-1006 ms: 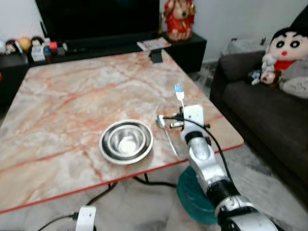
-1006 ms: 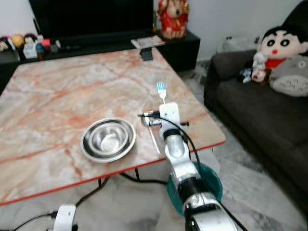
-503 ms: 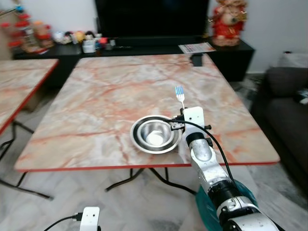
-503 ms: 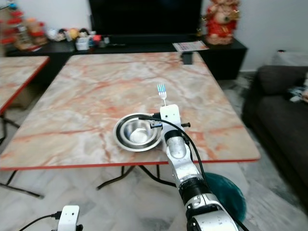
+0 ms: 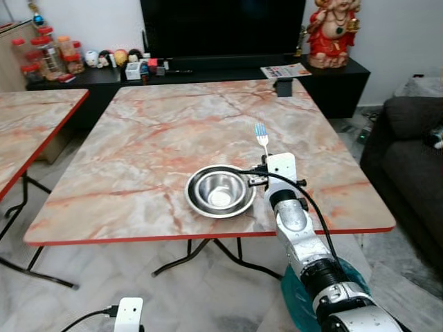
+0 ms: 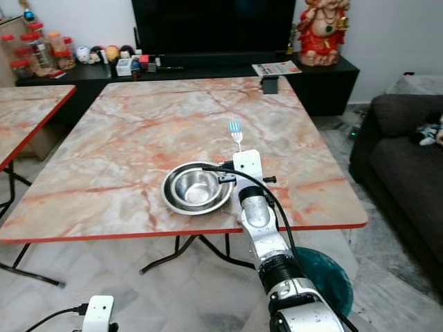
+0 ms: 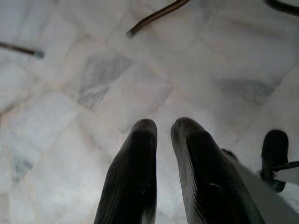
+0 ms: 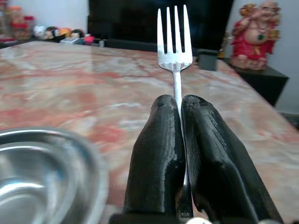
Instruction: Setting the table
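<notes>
The fork (image 8: 174, 42) is held about level, tines forward, its handle pinched between the two black fingers (image 8: 159, 154) of the right gripper (image 5: 261, 149), whose jaws are pressed tight on it. It is held over the near right part of the marble-patterned bench (image 5: 152, 131), just beside and to the right of a steel bowl (image 5: 219, 191) that rests on the bench close to its red near edge. The silver right arm (image 5: 297, 228) reaches up from below that edge, with a black cable looping over its wrist. At the far edge of the bench sits a small dark object (image 5: 282, 87). Beyond it runs a low black cabinet (image 5: 332, 76) carrying a large dark screen (image 5: 221, 28), a red and gold figurine (image 5: 327, 31), a printed leaflet (image 5: 285, 70) whose writing is too small to read, and a row of small toys and jars (image 5: 104, 59). A second bench (image 5: 28, 131) of the same kind stands to the left, and a dark sofa (image 5: 415, 152) to the right. The left gripper (image 7: 163, 135) hangs over the pale marble floor (image 7: 70, 93), its jaws nearly together with a narrow gap and nothing between them.
</notes>
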`<state>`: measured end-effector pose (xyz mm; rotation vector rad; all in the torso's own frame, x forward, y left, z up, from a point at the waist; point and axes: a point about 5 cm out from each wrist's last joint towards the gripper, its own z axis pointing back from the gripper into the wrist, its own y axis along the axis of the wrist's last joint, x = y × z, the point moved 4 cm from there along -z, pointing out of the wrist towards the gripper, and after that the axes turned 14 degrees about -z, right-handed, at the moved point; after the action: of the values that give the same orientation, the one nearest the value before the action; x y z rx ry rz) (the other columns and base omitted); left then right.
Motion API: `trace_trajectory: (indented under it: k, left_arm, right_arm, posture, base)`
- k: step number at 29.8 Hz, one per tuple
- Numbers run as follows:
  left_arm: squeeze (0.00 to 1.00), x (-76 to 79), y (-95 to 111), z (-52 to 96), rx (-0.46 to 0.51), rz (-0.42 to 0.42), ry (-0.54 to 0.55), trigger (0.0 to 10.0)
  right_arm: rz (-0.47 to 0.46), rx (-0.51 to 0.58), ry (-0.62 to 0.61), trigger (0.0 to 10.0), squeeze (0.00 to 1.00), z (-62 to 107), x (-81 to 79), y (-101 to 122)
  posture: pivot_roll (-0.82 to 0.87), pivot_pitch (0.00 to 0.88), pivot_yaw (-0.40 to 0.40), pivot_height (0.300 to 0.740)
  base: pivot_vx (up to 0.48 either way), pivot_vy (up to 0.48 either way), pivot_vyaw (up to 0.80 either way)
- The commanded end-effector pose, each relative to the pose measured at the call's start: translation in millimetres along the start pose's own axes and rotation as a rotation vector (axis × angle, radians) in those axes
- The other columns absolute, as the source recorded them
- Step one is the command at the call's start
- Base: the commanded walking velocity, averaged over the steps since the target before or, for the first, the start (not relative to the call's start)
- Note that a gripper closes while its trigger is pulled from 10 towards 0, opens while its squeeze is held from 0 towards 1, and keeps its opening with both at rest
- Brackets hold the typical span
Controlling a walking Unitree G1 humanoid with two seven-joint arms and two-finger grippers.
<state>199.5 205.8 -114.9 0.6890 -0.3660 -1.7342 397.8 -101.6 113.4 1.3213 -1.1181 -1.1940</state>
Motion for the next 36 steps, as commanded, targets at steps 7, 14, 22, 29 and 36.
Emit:
trace_trajectory:
  k: [7,14,22,29,36]
  left_arm:
    - [0.00,-1.9,4.2,-1.2,0.006,-0.010,-0.003,10.0]
    - [0.00,-2.7,4.0,-1.2,0.003,-0.006,0.002,10.0]
    - [0.00,-2.4,5.3,-1.5,0.006,-0.007,0.002,10.0]
    - [0.00,-0.7,2.5,-0.8,0.001,-0.005,0.000,10.0]
    - [0.00,-1.4,0.6,-0.4,-0.005,-0.001,0.004,10.0]
  right_arm:
    - [-0.038,0.003,0.003,10.0,0.00,-3.9,-2.7,5.1]
    - [-0.035,-0.004,0.012,10.0,0.00,-4.8,-3.6,5.1]
    - [-0.031,-0.012,0.004,10.0,0.00,-4.4,-1.4,3.6]
    - [-0.026,-0.025,-0.007,10.0,0.00,-3.6,2.8,0.8]
    - [-0.029,-0.031,-0.009,10.0,0.00,-3.1,3.0,-0.4]
  posture:
    - [-0.03,0.000,0.020,0.740]
    - [-0.02,0.000,0.017,0.740]
    - [-0.03,0.000,0.015,0.740]
    - [-0.03,0.000,0.016,0.740]
    - [-0.03,0.000,0.015,0.740]
  base:
    - [0.143,-0.160,0.00]
    - [0.000,0.000,0.00]
    - [0.000,-0.031,0.00]
    - [0.000,-0.419,0.00]
    - [0.000,-0.110,0.00]
